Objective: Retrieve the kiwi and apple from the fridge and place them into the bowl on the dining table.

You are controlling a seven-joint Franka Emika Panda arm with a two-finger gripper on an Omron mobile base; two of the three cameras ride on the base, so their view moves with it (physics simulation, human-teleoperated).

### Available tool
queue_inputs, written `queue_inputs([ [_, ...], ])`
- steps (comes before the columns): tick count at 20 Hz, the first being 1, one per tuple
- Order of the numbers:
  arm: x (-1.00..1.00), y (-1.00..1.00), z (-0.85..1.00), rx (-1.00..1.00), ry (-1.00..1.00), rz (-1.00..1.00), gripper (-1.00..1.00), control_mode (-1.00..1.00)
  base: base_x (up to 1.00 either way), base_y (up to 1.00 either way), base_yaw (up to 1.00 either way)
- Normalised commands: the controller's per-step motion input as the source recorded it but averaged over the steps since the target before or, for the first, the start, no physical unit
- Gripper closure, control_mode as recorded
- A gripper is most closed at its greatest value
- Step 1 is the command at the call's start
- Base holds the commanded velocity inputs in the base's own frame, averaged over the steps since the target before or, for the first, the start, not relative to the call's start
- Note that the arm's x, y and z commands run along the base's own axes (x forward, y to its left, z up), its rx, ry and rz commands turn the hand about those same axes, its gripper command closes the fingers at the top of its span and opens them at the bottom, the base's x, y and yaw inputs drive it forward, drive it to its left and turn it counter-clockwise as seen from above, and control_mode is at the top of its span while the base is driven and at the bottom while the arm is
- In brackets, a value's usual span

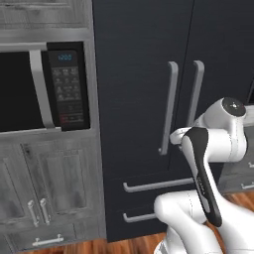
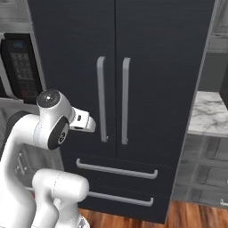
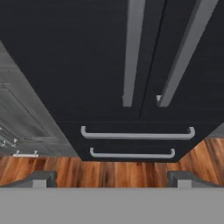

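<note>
Fridge [image 3: 87,65] doors closed, ahead of wide-open gripper [image 3: 111,177], apart.

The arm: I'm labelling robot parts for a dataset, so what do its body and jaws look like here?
The arm is glossy white, built of rounded, bulbous links. A dark charcoal band runs along one link, and a round dark cap with a small pale mark covers a joint. The gripper shows two small dark grey, blocky tips. No loose cables are visible.
</note>
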Motion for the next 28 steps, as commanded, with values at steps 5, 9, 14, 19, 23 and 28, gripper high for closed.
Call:
queue_inputs([
  [5,0.00,0.00,0.00,0.00,0.00,0.00,-1.00,1.00,-0.35,-0.29,0.00],
  [9,0.00,0.00,0.00,0.00,0.00,0.00,-1.00,1.00,-0.28,-0.43,0.00],
  [14,0.00,0.00,0.00,0.00,0.00,0.00,-1.00,1.00,-0.22,-0.52,0.00],
  [19,0.00,0.00,0.00,0.00,0.00,0.00,-1.00,1.00,-0.09,-0.25,0.00],
  [23,0.00,0.00,0.00,0.00,0.00,0.00,-1.00,1.00,-0.06,0.00,0.00],
  [28,0.00,0.00,0.00,0.00,0.00,0.00,-1.00,1.00,-0.13,0.05,0.00],
])
